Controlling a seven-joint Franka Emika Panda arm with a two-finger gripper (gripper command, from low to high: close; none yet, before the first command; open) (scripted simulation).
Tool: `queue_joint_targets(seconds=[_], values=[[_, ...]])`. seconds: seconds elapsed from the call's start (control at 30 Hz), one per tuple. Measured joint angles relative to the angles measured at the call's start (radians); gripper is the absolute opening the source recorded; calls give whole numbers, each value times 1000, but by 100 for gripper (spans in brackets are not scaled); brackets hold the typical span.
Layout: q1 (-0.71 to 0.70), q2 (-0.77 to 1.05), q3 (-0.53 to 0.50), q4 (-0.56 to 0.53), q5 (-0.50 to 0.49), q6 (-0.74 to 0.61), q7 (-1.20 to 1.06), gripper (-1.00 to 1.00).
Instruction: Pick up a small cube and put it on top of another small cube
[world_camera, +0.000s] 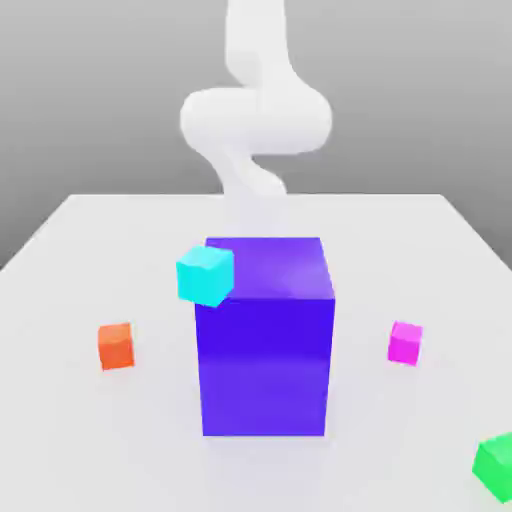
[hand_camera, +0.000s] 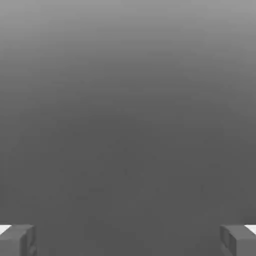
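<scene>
The pink cube (world_camera: 405, 343) is sitting on the white table (world_camera: 90, 260) — small, plain, bright magenta — toward the exterior view's right of the big purple block (world_camera: 265, 340). The green cube (world_camera: 496, 466) is resting nearer the front corner, well apart. The claw (hand_camera: 128, 241) is hanging spread wide, holding nothing.

Table (world_camera: 90, 240): white, flat.
Centre: big purple-blue block (world_camera: 265, 350).
9 o'clock: orange cube (world_camera: 116, 346).
3 o'clock: magenta-pink cube (world_camera: 405, 343).
4–5 o'clock, near edge: green cube (world_camera: 496, 466).
</scene>
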Motion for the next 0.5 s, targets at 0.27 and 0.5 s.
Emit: queue_joint_targets(seconds=[0.27, 0.5], values=[[34, 196, 237, -180, 62, 161, 293, 0], [66, 368, 421, -335, 114, 302, 544, 0]])
